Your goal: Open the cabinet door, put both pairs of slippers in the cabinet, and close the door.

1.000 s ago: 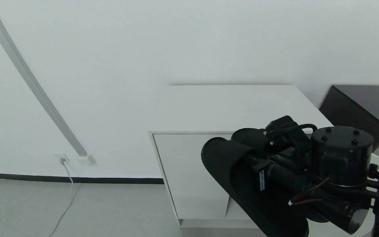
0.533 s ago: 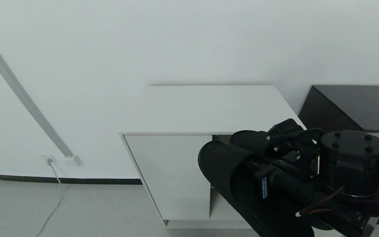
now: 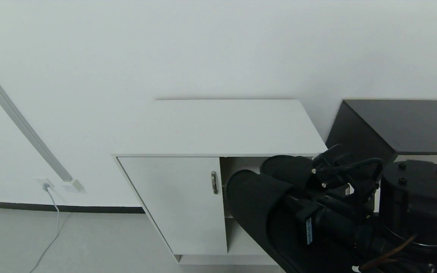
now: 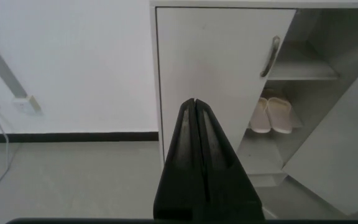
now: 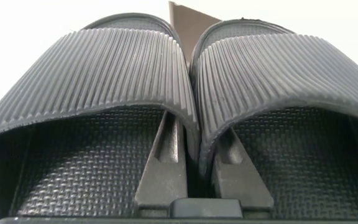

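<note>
The black slippers [image 5: 117, 74] have ribbed straps and pebbled footbeds; the cream slippers [image 4: 280, 114] are plain, the cabinet [image 3: 218, 129] white.

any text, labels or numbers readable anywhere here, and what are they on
Blue-and-white sticker on the right arm: print too small to read.
Black slippers, cabinet, wall socket: no text visible.

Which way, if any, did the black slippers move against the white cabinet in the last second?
Yes. Against the cabinet, the black slippers shifted toward the robot's right, from before the closed door to the open compartment. The camera moved too.
</note>
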